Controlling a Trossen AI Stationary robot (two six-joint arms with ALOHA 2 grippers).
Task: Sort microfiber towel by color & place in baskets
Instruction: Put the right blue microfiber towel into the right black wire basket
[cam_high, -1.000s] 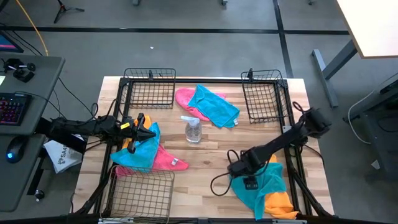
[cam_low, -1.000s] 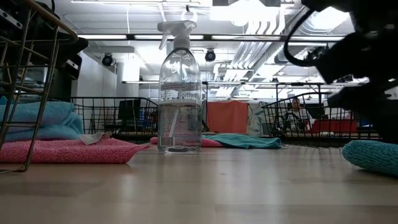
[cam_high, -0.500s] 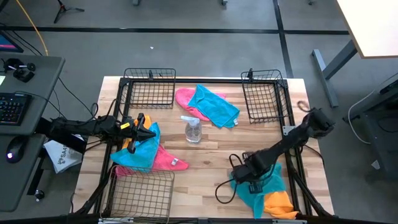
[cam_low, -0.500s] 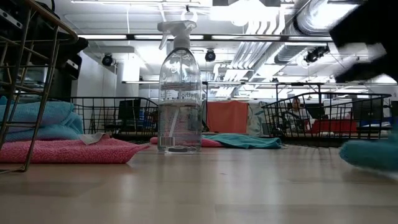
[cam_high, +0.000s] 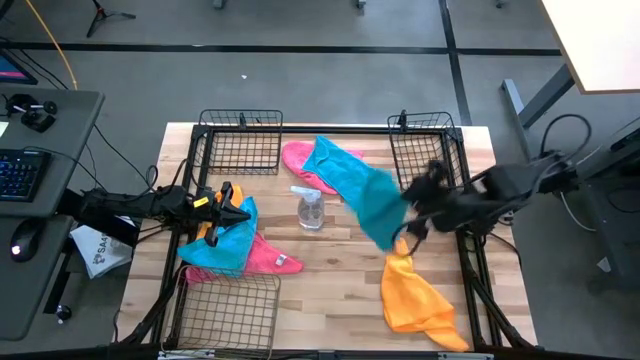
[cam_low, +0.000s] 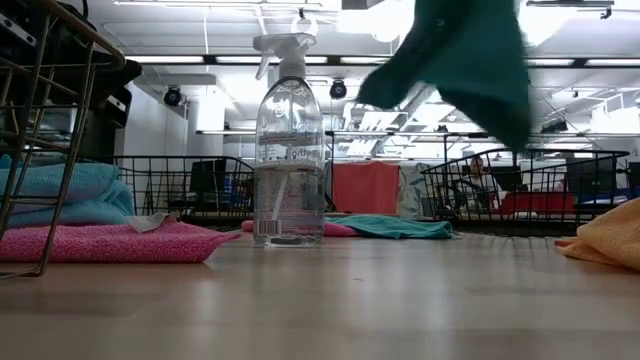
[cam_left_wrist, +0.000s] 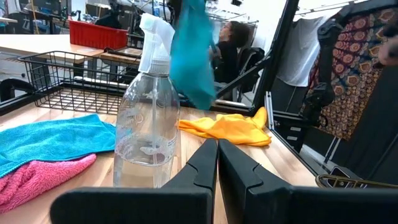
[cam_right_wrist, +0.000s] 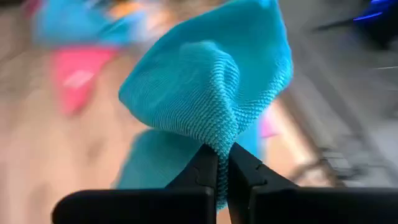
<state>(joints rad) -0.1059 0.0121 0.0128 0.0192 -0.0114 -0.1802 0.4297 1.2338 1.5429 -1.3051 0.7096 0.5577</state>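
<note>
Even, bright overhead light is given by ceiling strips (cam_low: 200, 60) seen in the low view; shadows are soft. The lifted teal towel (cam_high: 378, 208) is smeared by motion, and the right wrist view's background is blurred.

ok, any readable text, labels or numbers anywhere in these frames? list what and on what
Spray bottle: a line of raised lettering on its upper body and a small barcode-like label near its base, both too small to read.
White bag or packet beside the table's left edge: dark print, too blurred to read.
Towels, baskets, arms: no visible text.
Nothing can be quoted as it reads.
</note>
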